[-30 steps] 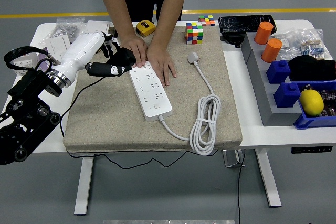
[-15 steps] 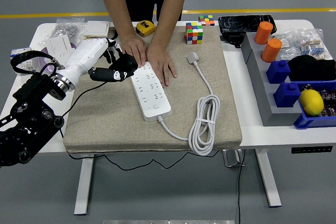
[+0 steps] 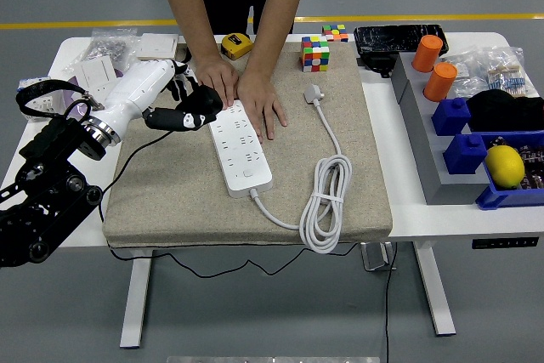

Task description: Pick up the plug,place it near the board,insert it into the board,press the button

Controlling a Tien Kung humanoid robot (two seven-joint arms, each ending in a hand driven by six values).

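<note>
left hand (image 3: 189, 111) grips a black plug (image 3: 206, 101) in its fingers beside the white board (image 3: 240, 145); a person's hands (image 3: 262, 101) press the board's far end.

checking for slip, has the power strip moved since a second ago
Yes. The power strip has slid left and slightly toward the near mat edge, judged against the mat, dragging its coiled cable along.

I can read no text, brand or number anywhere from here. The power strip (image 3: 241, 146) shows only plain white sockets, and just beyond it the yellow tape measure (image 3: 235, 43) carries a dark label too small for me to make out.
</note>
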